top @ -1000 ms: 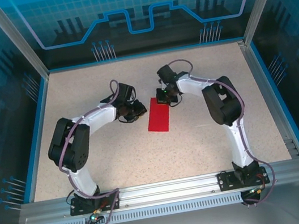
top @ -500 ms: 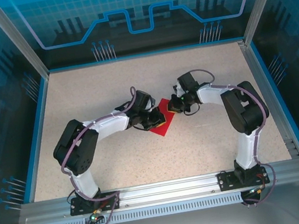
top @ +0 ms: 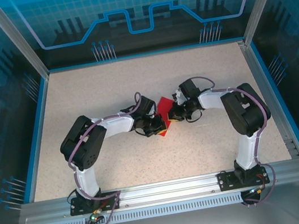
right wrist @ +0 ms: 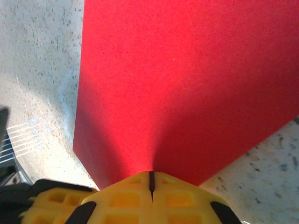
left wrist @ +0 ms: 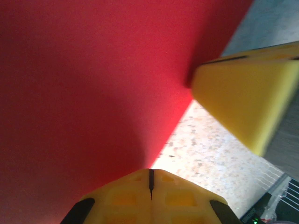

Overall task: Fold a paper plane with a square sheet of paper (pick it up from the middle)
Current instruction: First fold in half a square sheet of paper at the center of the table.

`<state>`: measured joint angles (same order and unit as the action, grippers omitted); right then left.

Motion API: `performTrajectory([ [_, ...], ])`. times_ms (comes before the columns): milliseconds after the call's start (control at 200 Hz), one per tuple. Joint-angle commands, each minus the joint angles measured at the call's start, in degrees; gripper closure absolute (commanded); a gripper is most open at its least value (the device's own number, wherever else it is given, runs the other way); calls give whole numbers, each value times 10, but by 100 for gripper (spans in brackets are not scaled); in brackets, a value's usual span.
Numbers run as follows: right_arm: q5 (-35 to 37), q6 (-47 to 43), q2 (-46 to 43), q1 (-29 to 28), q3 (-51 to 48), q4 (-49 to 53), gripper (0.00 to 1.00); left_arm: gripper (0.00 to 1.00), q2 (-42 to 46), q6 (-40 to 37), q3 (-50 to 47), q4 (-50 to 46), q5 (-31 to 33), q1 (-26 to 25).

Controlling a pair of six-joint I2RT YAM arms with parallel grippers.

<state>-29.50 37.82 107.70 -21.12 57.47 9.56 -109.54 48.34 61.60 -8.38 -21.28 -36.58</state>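
left gripper pressing on square sheet of paper | right gripper apparently pressing on it too

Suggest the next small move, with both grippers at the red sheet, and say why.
Probably a slow joint lowering, to press the square sheet of paper onto the table for a crease. The left gripper and the right gripper are each pressing on it, and from above they nearly meet, and it lies flat on the table under them.
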Motion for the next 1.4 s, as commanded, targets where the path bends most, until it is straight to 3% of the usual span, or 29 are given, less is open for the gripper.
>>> performTrajectory([
  [0, -15, -23, 12, -6, 11, 10, 100, 100, -16, -1, 11, -44, 11, -5],
  [430, 36, -70, 59, 38, 62, 63, 100, 100, -36, -2, 30, -134, 32, -6],
  [1010, 63, -47, 71, 128, 88, 48, 100, 100, -42, -5, 16, -149, 30, -6],
  [1220, 78, -23, 79, 133, 124, 50, 100, 100, -41, -9, 16, -145, 27, -5],
  [1396, 39, -21, 27, 125, 90, -14, 100, 100, -40, -10, 19, -146, 28, -6],
])
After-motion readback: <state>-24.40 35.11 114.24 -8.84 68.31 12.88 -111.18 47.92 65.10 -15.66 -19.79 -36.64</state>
